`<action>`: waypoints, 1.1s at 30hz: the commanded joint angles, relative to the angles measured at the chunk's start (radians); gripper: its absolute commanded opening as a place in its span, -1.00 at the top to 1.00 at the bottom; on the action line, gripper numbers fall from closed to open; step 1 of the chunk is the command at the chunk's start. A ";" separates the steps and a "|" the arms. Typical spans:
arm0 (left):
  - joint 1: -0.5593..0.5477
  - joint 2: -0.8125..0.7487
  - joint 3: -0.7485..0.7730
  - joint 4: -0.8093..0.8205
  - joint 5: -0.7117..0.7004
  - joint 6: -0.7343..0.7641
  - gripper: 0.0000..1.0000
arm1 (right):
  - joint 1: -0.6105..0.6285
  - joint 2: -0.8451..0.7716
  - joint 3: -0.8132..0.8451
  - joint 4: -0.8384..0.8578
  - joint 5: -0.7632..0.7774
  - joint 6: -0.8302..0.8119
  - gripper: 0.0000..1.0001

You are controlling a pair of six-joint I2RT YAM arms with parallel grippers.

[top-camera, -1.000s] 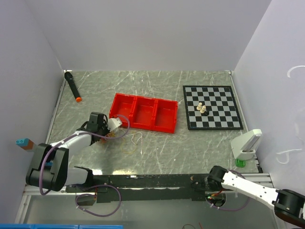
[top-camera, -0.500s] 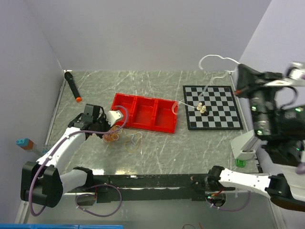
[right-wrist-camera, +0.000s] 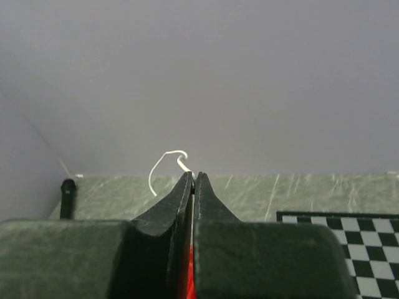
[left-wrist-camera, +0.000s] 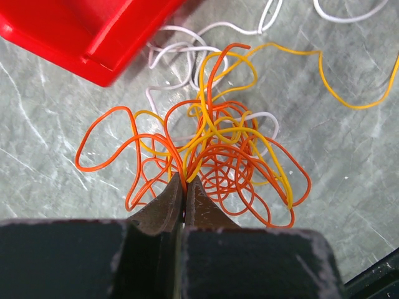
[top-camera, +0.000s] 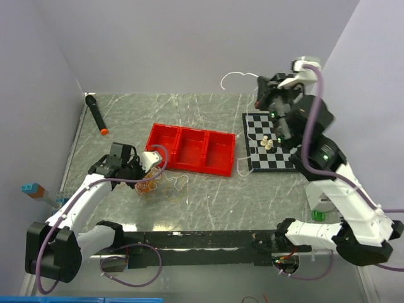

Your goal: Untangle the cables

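These cables (left-wrist-camera: 218,156) should weigh next to nothing and give no resistance. They are thin, limp and springy, so I expect a tug on one loop to drag the whole knot along rather than free it, and smooth wire this fine could slide out of a loose pinch. I judge the best places to take hold are a free end, or one loop at the edge of the clump, never its middle. My left gripper (left-wrist-camera: 185,180) has its fingers pressed together on a few orange and yellow loops at the clump's near edge. The clump lies on the table just in front of the left near corner of the red tray (top-camera: 189,169). It is a dense nest of orange curls threaded with yellow, with white wire behind it toward the tray. A long yellow tail and pale loops trail off along the tray's front side. Past the tray's right end, a white strand (top-camera: 230,77) climbs to my right gripper (right-wrist-camera: 192,176), which is pinched on it high above the tray's far right corner.
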 commanded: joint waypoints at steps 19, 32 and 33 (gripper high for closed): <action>-0.003 -0.009 -0.050 0.048 0.009 -0.009 0.98 | -0.145 0.144 0.028 -0.014 -0.199 0.166 1.00; -0.004 -0.012 -0.050 0.048 0.001 -0.012 0.98 | -0.148 0.191 0.205 -0.031 -0.242 0.149 1.00; -0.004 -0.011 -0.048 0.051 0.000 -0.009 0.98 | -0.148 0.183 0.203 -0.028 -0.239 0.148 1.00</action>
